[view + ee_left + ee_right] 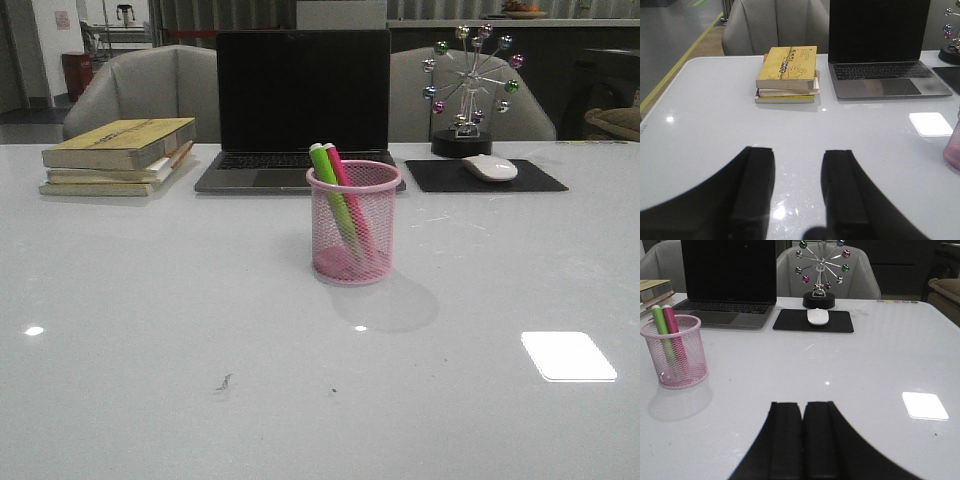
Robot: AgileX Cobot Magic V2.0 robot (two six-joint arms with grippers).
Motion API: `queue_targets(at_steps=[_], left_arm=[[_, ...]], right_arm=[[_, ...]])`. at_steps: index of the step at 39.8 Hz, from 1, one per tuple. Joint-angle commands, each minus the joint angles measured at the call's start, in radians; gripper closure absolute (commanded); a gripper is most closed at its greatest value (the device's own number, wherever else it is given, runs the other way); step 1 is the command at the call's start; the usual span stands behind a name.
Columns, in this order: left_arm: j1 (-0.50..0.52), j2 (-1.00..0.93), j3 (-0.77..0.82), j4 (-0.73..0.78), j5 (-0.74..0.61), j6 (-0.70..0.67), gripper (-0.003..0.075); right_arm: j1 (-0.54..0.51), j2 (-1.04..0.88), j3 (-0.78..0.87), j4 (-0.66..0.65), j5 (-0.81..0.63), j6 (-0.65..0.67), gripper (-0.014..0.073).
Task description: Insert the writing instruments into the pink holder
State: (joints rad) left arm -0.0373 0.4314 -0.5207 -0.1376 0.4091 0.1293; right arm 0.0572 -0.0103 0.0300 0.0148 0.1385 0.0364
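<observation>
Both markers stand in the pink holder (353, 224) mid-desk.
Green marker (331, 192) and pink marker (346, 195) lean together; left pincer (798, 187) gapes empty, right pincer (802, 440) is closed, empty.

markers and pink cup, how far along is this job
Done, by the look of it: the green marker and pink marker both stand leaning inside the pink cup. Nothing is in hand: the left tool is open and empty, the right tool shut on nothing, both well away from the cup. No other marker lies on the table, so nothing appears left.
</observation>
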Motion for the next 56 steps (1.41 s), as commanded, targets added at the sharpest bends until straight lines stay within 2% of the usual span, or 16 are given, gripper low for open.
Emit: queue_targets(at_steps=[1,36,40,46,56], left_arm=[[0.001,0.005,-0.031,-0.006,-0.084,-0.002,0.0409],[0.001,0.005,-0.031,0.017,-0.088,-0.002,0.0414],[0.001,0.005,-0.031,0.017,-0.089,-0.002,0.0467],[0.001,-0.022,-0.031,0.017,-0.117,-0.002,0.0631],[0.001,-0.199,-0.031,0.017,-0.201,-0.002,0.0621]], right_arm=[[-0.006,-0.018,0.001,0.000,-0.079,-0.001,0.0565],[-0.006,-0.018,0.001,0.000,-0.079,-0.001,0.0565],[-0.006,-0.018,0.001,0.000,-0.079,-0.001,0.0565],[-0.006,-0.018,0.001,0.000,-0.079,-0.001,0.0565],[-0.006,-0.018,0.001,0.000,-0.079,-0.001,0.0565]])
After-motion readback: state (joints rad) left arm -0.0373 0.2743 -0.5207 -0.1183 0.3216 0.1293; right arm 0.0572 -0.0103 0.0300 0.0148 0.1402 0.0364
